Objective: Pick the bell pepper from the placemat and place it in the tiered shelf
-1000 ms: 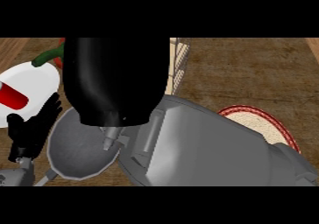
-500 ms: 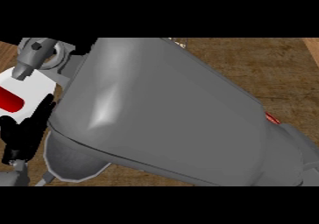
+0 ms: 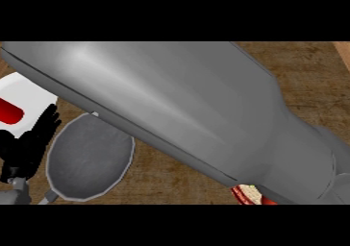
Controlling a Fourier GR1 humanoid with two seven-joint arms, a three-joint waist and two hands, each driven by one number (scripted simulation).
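Your large grey right forearm [image 3: 185, 110] fills most of the frame, hiding its hand. At lower left, your black left hand [image 3: 25, 146] rests open, fingers up, beside a white round plate [image 3: 21, 93] holding a red piece. The bell pepper isn't visible; a red-rimmed placemat [image 3: 247, 196], probably, peeks out at the bottom edge.

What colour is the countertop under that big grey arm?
Brown, wood-grained counter top, seen best in the head view, at upper right.
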